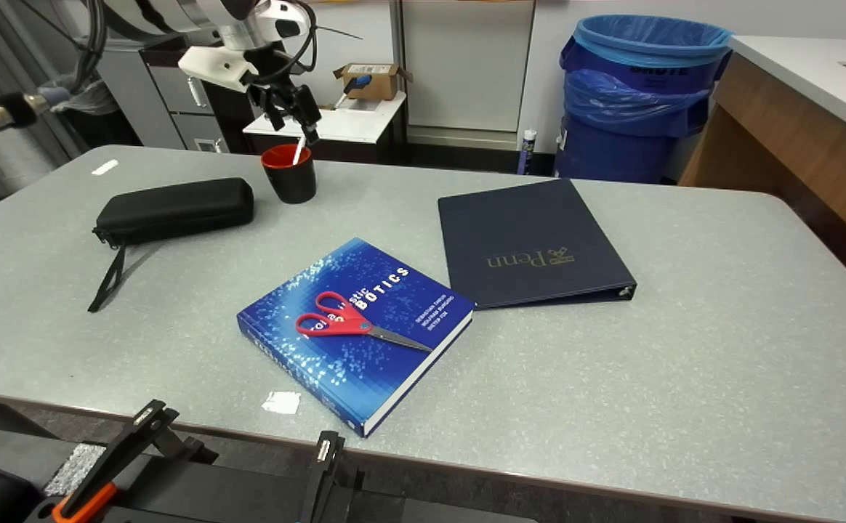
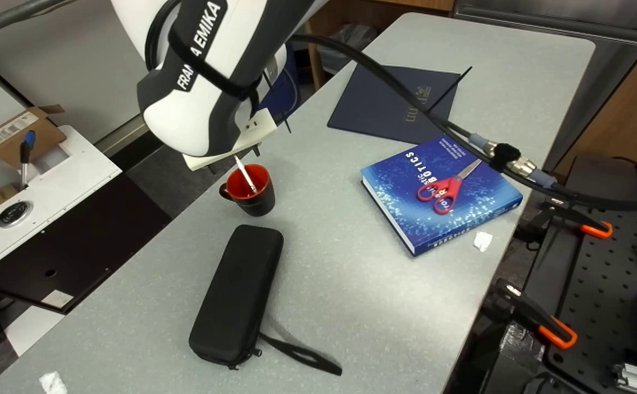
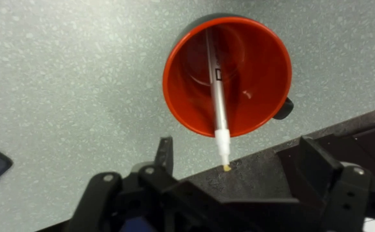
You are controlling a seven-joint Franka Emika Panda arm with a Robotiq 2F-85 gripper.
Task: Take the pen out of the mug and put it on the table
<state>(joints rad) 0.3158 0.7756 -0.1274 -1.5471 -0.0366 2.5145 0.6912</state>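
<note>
The pen (image 3: pixel 218 96) leans inside the mug (image 3: pixel 264 80), its white end poking out past the rim, and the fingers (image 3: pixel 166 153) stand wide, one to each side of that end, clear of it both ways. To my eye this is the lining-up before the grasp; nothing is held, and the lift and the laying down are to come. How well the fingers match the pen's height I can't tell. Next, I'd say, they need to come along the white end until it sits well between them, then close squarely. After that, the pull should follow the pen's slant until its lower end is out of the mug, and only then turn aside to lay it on the surface (image 1: pixel 561 378).
</note>
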